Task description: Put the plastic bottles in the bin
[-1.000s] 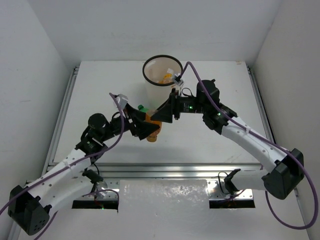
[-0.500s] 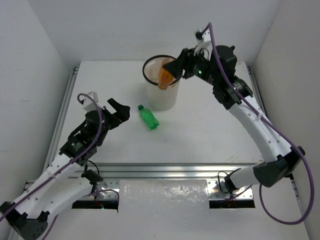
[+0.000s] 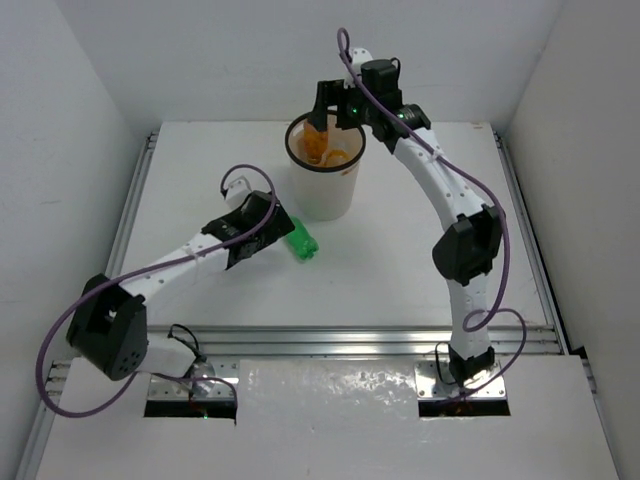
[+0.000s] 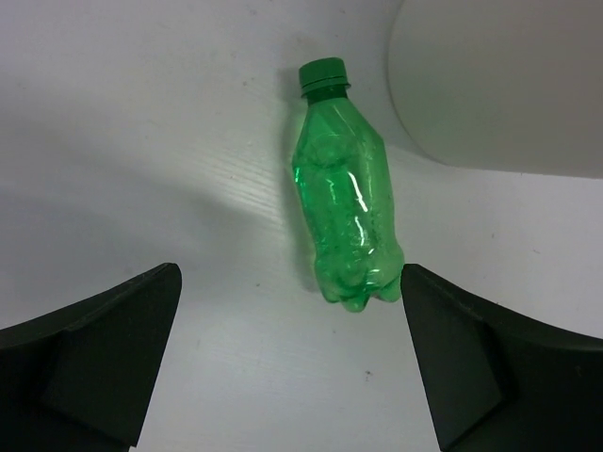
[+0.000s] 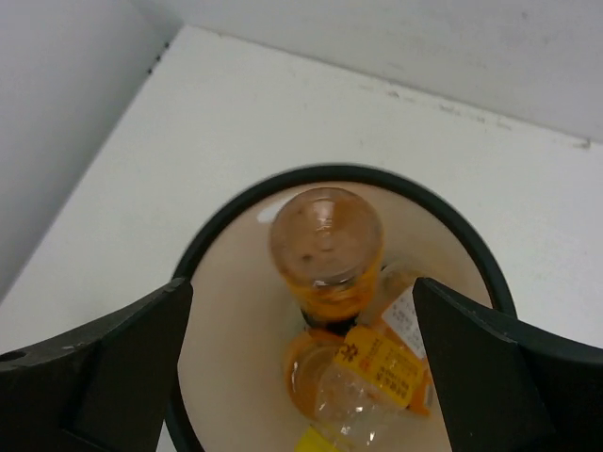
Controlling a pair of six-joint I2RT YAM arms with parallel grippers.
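The green bottle [image 4: 347, 188] lies on its side on the counter [image 4: 141, 141] just beside the bin [image 3: 322, 195], cap pointing away from the left hand [image 4: 290, 282], whose 2 fingers [image 4: 104, 358] stand wide apart (its base lies between their tips). Its long axis crosses their closing line, so this nearer hand likely need only descend; the right hand [image 5: 301, 292] hangs open over the bin.

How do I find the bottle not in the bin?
Look for the tall white bin with a black rim at the far side of the table. A small bottle lies on its side beside the bin's foot. It is the only green one; the bottles inside look orange.
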